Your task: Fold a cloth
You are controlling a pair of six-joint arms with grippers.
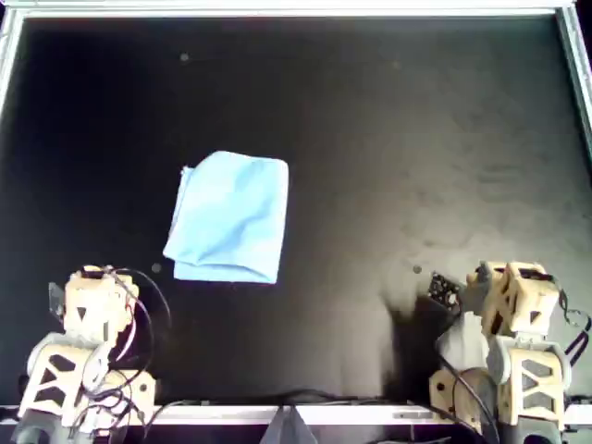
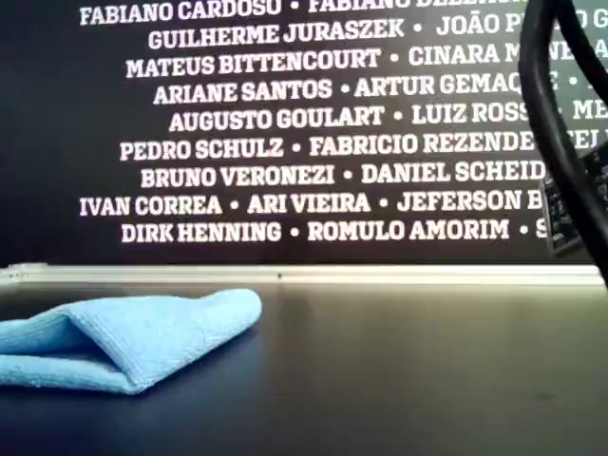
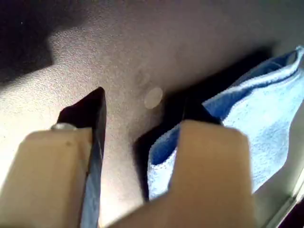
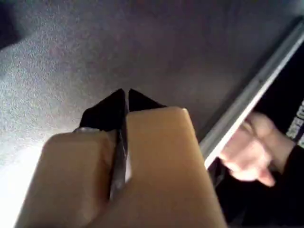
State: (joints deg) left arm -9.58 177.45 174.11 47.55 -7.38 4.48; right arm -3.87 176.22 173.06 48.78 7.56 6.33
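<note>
The cloth (image 1: 229,219) lay on the black table (image 1: 398,139), left of centre in the overhead view, already doubled into a rough rectangle with its rounded fold toward twelve o'clock and its layered free edges toward six. In the exterior view it showed as a soft, puffed stack with a loose open loop along the near edge, which suggested thin, light, limp fabric that would sag and drape when lifted rather than hold any shape. Its matte nap looked unlikely to slip between pads, though a pinch could easily catch only the top layer.

The left gripper (image 3: 142,114) sat at about seven o'clock from the cloth in the overhead view, jaws parted with bare table between them and the cloth's corner just beside one finger. The right gripper (image 4: 124,102) waited well apart, toward four o'clock, jaws pressed together on nothing.

The likeliest hold seemed to be the two six o'clock corners, gripping all layers together, low and close to the table.
</note>
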